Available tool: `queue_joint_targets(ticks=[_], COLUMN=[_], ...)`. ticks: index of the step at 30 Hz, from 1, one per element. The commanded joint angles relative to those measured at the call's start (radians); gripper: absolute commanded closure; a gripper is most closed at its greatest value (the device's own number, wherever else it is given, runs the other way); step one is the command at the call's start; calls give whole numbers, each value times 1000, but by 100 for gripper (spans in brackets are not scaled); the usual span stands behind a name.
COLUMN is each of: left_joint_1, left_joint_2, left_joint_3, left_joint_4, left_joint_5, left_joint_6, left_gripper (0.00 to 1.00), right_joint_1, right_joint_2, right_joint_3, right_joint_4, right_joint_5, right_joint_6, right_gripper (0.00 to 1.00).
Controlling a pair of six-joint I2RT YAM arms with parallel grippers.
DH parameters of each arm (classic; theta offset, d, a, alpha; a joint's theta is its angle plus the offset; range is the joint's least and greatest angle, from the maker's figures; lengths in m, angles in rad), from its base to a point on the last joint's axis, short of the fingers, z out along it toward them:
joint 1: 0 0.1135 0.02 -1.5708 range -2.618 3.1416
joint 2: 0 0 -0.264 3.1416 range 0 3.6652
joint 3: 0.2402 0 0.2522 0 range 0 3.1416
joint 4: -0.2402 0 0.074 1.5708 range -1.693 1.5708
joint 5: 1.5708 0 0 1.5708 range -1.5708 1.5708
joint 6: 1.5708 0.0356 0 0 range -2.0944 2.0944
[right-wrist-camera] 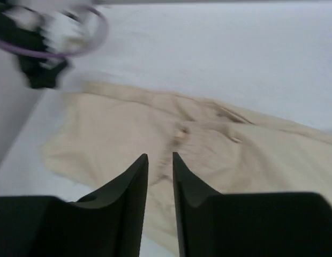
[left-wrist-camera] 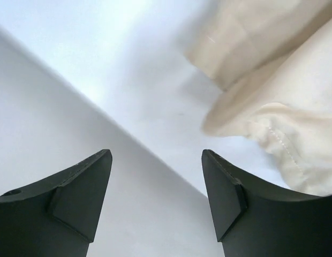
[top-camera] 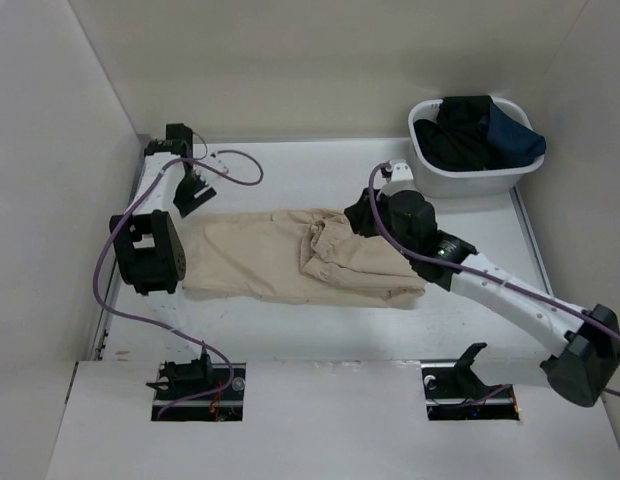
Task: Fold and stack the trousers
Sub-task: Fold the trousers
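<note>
While the beige trousers (top-camera: 280,258) lie stretched but rumpled on the table (top-camera: 320,170), no grip on them shows.

Left gripper (left-wrist-camera: 155,155) stands with its fingers wide apart and empty, the leg hem just ahead to its right. Right gripper (right-wrist-camera: 160,158) hovers at the waist end, with the cloth spread ahead and below it. Its fingers are nearly together with a thin slit and no cloth seen between, though blur leaves it unsettled whether they are closed. By my judgement the legs are laid together and the waist is bunched over, so the neat crosswise folds and stacking remain.
</note>
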Motion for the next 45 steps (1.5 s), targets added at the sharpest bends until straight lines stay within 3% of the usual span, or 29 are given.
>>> queue_joint_targets(ticks=[1,4,10,12,16,20,23,28,31,36,38,40,43,45], left_joint_1=[-83,-177,-436,-496,-566,-616,-652,-697,-688,-646,-634,-625,-597,-571], left_joint_2=[-175,-239,-268,-229,-130,-138,-146,-129,-98,-90,-112,-142,-201,-213], left_joint_3=[128,183,122,70,-10,-77,-116,-163,-183,-159,-122,-81,-22,-25], left_joint_4=[31,2,-38,-27,51,213,295,317,330,321,263,190,35,-80], left_joint_5=[71,198,632,704,697,610,502,470,474,519,531,556,625,669], left_joint_6=[-19,-71,-378,-456,-604,-684,-691,-681,-681,-705,-707,-695,-681,-656], left_gripper=[32,31,29,31,38,36,34,35,46,87,96,99,99,97], right_joint_1=[-63,-81,-166,-164,-196,-245,-276,-339,-395,-512,-538,-554,-589,-612], right_joint_2=[84,92,-17,-48,-114,-221,-298,-368,-378,-290,-254,-237,-243,-255], right_joint_3=[-97,-149,-270,-301,-387,-459,-480,-511,-551,-623,-644,-657,-661,-660], right_joint_4=[-82,-88,-181,-188,-217,-240,-279,-336,-327,-179,-97,-63,-69,-103], right_joint_5=[-45,-15,75,76,88,101,107,99,78,-51,-117,-142,-163,-156], right_joint_6=[138,168,331,357,457,483,477,471,477,495,500,506,492,474], right_gripper=[59,52,58,58,54,42,35,26,22,18,24,38,78,93])
